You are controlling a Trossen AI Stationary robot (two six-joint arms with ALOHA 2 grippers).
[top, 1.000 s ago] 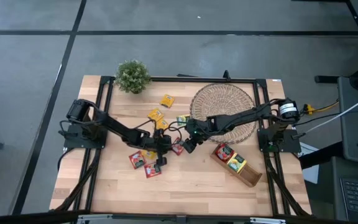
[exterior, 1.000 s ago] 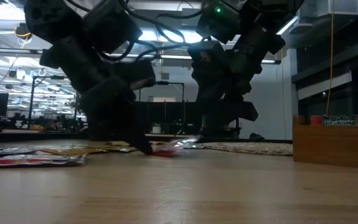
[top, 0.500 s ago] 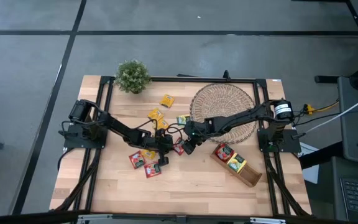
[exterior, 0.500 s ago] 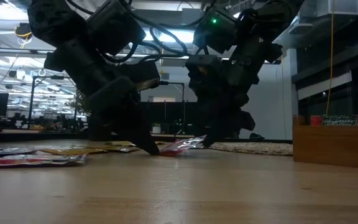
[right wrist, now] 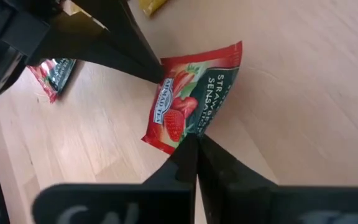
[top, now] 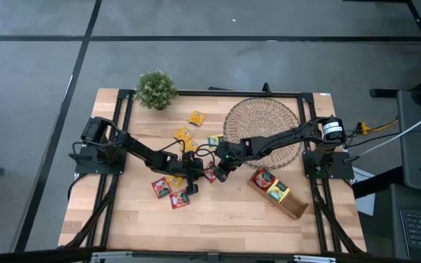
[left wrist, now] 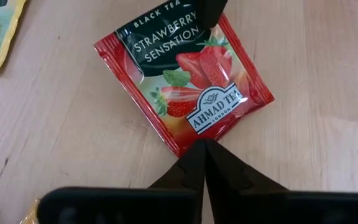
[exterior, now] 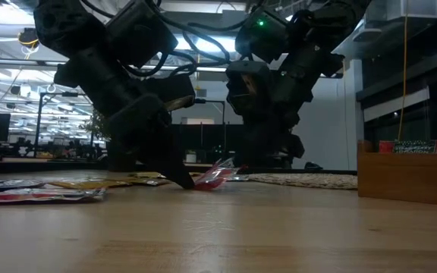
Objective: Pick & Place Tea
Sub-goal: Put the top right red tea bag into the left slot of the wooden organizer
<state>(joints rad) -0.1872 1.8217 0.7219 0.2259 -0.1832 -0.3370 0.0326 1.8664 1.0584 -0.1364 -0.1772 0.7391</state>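
Pinching one edge of the red strawberry tea bag (right wrist: 191, 106) with my right hand (right wrist: 194, 144), I tilt it off the table (top: 225, 212); my left hand (left wrist: 202, 149), pressed together, touches its opposite edge.

Both arms stretched to mid-surface, left gripper (top: 191, 176) and right gripper (top: 220, 173) low, tips facing, fingers closed.

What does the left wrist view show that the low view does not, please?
Only the left wrist view shows the red sachet print: strawberries, "Strawberry Sensation". Only the low view shows one edge of it lifted off the table, plus the wooden tray. Both show the shut left hand pressing one sachet edge and the right hand shut on the opposite edge.
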